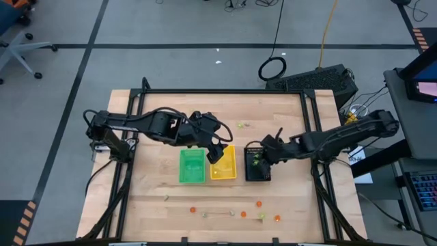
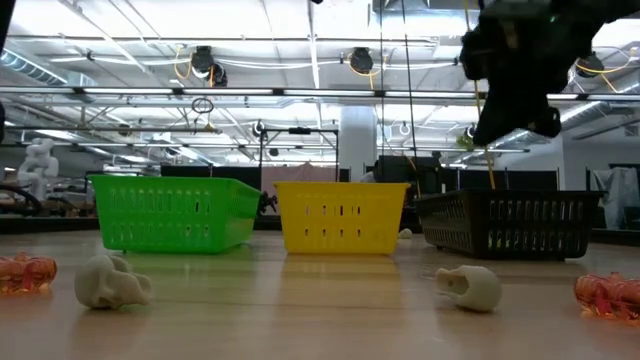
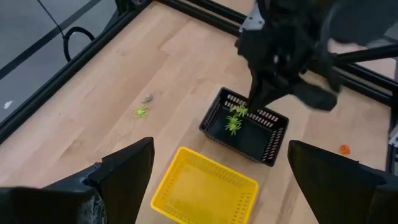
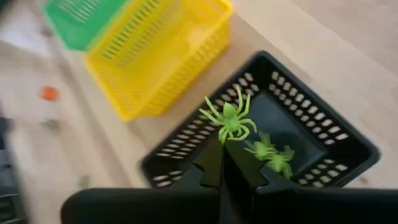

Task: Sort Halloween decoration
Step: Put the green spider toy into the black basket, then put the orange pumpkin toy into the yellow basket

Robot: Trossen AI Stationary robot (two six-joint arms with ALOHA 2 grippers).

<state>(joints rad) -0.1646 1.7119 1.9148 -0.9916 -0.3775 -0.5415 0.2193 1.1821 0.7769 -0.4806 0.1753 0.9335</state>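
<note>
1. The right gripper (image 4: 227,155) hangs over the black tray (image 4: 348,155), its fingers clenched on a yellow-green spider (image 4: 229,119) that sticks out just past the fingertips.
2. Below those fingertips, two more green spiders (image 4: 268,154) lie on the black tray's floor.
3. The left gripper (image 3: 217,174) hovers above the yellow tray (image 3: 205,193), fingers (image 3: 124,171) spread wide and holding nothing.
4. From above, the left gripper (image 1: 217,152) is at the yellow tray's (image 1: 223,171) far edge, with the green tray (image 1: 192,166) just beside it on its outer side.
5. Ahead of the left fingers, beyond the yellow tray, one green spider (image 3: 141,112) and a pale trinket (image 3: 148,98) lie on the bare table (image 3: 174,74), apart from every tray.
6. Well behind both grippers, along the table's near edge, orange, greenish and pale trinkets are scattered (image 1: 260,203).
7. The low view shows two pale skulls (image 2: 112,281) and two orange pieces (image 2: 607,295) on the wood in front of the three trays.
</note>
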